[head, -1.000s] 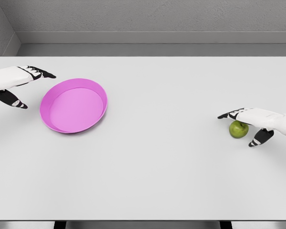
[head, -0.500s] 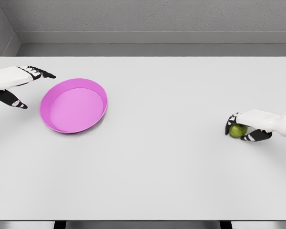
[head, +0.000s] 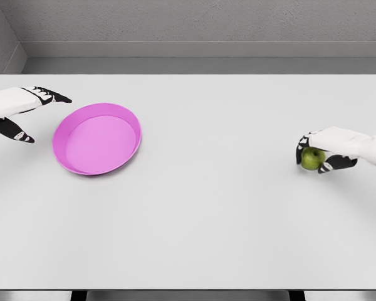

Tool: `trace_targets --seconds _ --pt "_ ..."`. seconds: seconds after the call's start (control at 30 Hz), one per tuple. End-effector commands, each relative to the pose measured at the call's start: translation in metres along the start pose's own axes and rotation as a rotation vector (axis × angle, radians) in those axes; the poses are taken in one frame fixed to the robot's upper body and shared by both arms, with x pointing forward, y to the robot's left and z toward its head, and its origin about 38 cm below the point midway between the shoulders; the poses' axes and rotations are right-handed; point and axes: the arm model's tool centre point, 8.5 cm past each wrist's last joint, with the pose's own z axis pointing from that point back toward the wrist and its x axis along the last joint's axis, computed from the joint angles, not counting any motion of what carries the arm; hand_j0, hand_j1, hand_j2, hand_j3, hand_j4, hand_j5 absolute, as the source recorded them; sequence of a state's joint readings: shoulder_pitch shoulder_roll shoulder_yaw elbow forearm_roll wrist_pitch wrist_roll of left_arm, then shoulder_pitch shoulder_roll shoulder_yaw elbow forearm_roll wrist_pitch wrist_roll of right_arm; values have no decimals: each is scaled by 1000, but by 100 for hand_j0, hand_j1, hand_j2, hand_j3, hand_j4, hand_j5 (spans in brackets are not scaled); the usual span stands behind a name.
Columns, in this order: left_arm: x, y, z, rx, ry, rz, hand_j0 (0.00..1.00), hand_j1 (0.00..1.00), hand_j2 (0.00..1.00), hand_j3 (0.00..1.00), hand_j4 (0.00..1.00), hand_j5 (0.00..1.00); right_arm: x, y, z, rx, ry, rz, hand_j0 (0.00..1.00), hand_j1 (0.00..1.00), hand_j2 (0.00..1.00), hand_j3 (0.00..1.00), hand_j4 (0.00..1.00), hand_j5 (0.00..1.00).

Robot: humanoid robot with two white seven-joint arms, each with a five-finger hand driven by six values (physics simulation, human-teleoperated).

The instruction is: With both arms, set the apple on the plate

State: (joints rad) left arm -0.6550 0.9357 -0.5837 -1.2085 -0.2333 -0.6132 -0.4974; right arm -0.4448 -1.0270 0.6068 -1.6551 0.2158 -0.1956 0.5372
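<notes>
Plate [head: 97,138] far left, apple [head: 311,158] far right

Simulated test room: bare white table [head: 194,219]

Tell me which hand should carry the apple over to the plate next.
Right. The right hand is already curled around the green apple at the table's right side. The left hand is open beside the pink plate, far from the apple.
</notes>
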Motion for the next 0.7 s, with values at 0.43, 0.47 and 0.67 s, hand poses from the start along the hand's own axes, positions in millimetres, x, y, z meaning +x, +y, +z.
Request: trace_targets --seconds 0.43,0.47,0.67 --pt "0 1 1 4 1 5 100 100 100 100 100 100 43 -23 -13 -85 -126 36 39 39 39 39 39 39" --pt "0 1 1 4 1 5 100 100 100 100 100 100 46 -23 -16 -89 -135 31 39 39 39 39 39 39" --pt "-1 1 1 4 2 6 100 100 100 100 100 100 63 -29 -28 -125 -192 25 39 39 39 39 39 39"
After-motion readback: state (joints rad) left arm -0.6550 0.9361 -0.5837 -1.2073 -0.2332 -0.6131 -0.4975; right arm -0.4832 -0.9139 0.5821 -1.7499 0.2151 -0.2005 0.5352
